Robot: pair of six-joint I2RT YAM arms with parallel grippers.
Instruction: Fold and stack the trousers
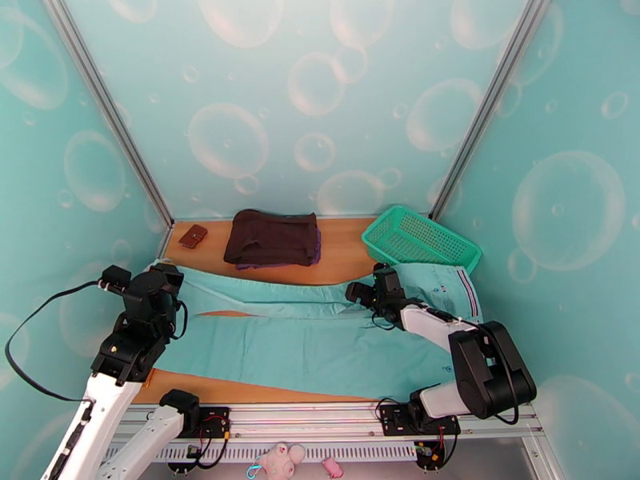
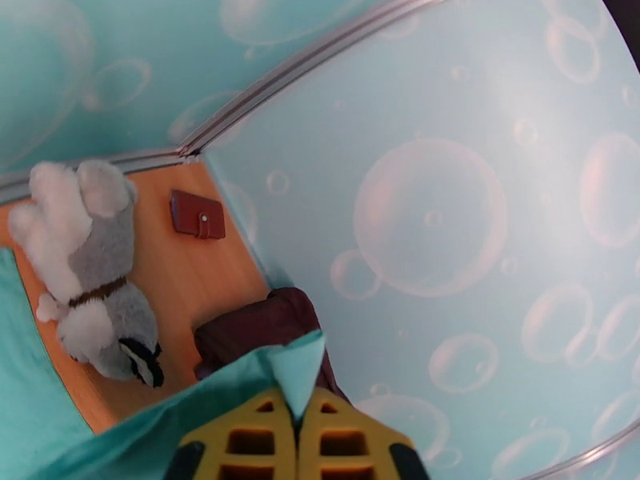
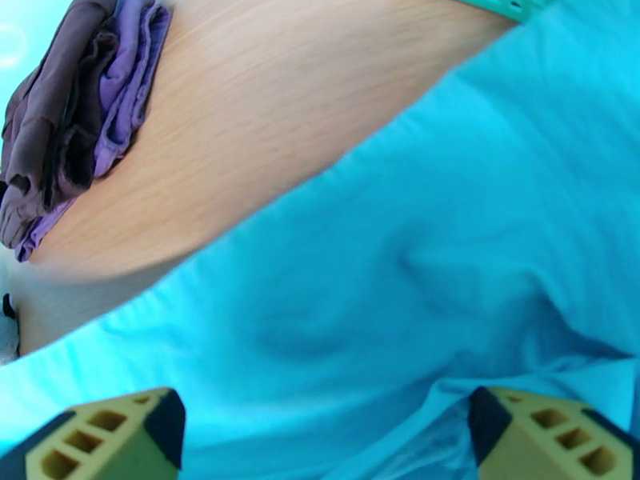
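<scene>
The left hand (image 2: 298,410) is gripping the trousers (image 1: 320,338). Its ribbed yellow fingers (image 2: 280,430) are pressing tight together, and a small pointed corner of teal cloth is sticking up between them at the bottom of the left wrist view. The right hand (image 3: 320,446) is standing wide open, its two yellow, black-edged fingertips sitting in the lower corners of its own view with nothing clasped between them. Smooth, softly rumpled teal cloth is spreading just beyond the tips, and I cannot tell whether they are touching it.

From above, the trousers are lying long and flat across the wooden desk (image 1: 344,254), running from the left hand at centre left to the striped waistband (image 1: 468,291) at centre right. The right hand is hovering over their upper edge near that waistband. A narrow wedge of bare wood is showing between the two legs at the left, and the leg ends are disappearing under the left arm.

Behind the trousers, a dark brown folded garment (image 1: 272,238) is resting in a squarish pile, with a purple layer (image 3: 132,74) peeking out beneath it. A green plastic mesh basket (image 1: 420,238) is sitting to its right and a small brown wallet (image 1: 193,236) to its left. In the left wrist view a fuzzy grey and white plush animal (image 2: 88,274) is lying on the wood beside the cloth, its face hard to make out.
</scene>
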